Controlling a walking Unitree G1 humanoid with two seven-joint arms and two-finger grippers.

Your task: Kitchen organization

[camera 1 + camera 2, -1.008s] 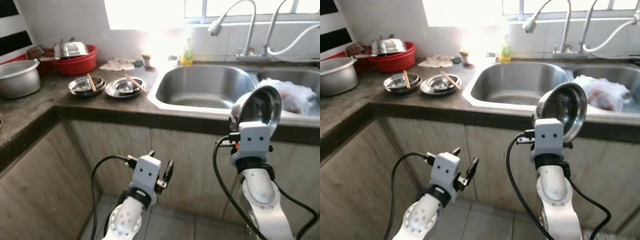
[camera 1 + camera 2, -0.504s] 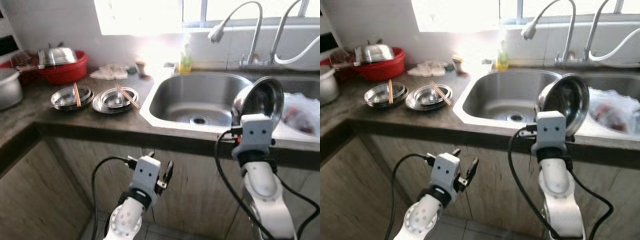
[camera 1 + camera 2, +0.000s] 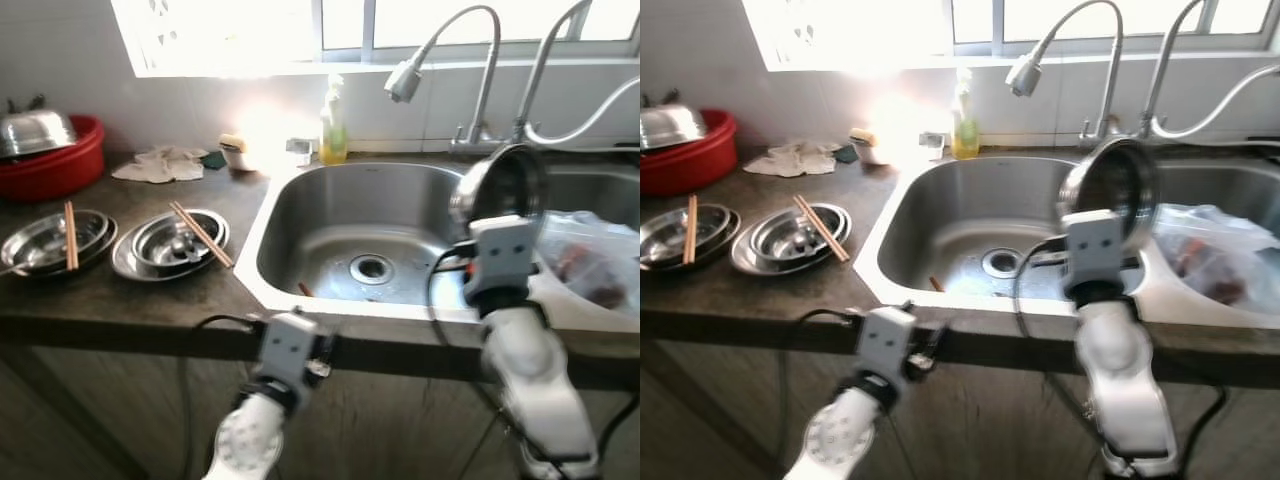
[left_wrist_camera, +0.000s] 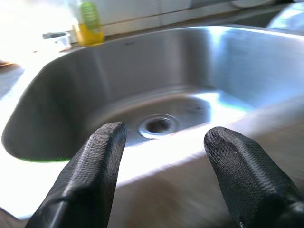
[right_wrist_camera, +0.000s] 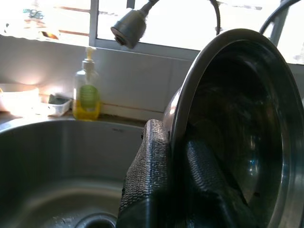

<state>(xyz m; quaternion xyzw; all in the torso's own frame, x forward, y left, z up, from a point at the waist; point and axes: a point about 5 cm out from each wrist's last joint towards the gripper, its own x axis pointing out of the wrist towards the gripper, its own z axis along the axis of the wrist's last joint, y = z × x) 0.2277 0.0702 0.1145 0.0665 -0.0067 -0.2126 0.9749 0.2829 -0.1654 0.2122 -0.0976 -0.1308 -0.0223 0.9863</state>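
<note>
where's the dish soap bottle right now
The dish soap bottle stands on the ledge behind the left sink basin, under the window, just left of the spray faucet head in the head views.

No legible text anywhere.
</note>
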